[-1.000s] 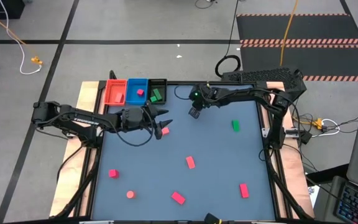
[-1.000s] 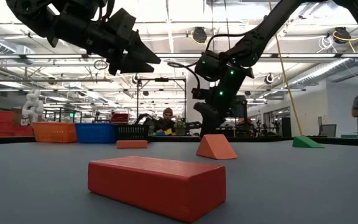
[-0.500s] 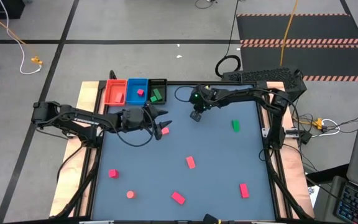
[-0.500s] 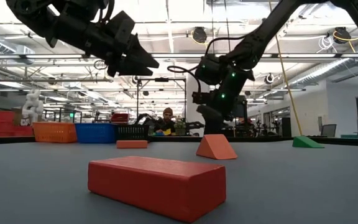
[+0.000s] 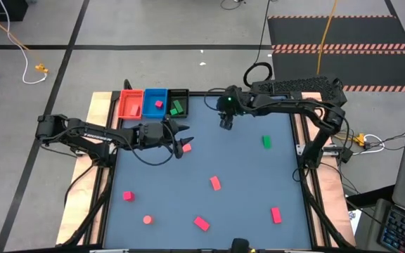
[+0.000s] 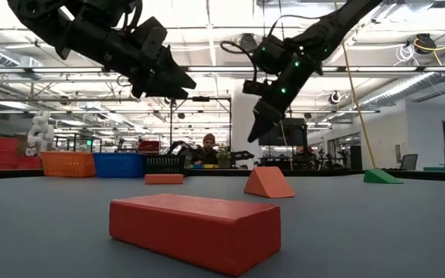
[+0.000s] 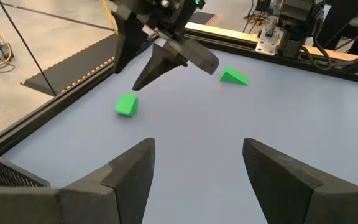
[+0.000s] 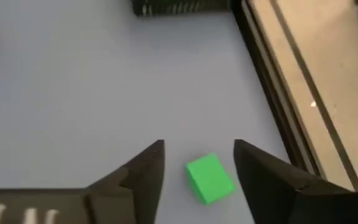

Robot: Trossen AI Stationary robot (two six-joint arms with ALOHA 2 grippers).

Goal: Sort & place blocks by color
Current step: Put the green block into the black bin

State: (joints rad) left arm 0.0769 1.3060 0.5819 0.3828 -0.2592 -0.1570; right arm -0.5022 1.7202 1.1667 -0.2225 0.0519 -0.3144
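- The right gripper (image 5: 226, 125) now sits nearer the surface's far edge than a second ago, and in the low view it hangs higher.
- The person seen a second ago at the room's right is gone.

Legible text, labels, brands, numbers, signs: none in any view. Blocks, trays, table surface and both arms carry no readable marking. Background room in the low view: no lettering can be made out.
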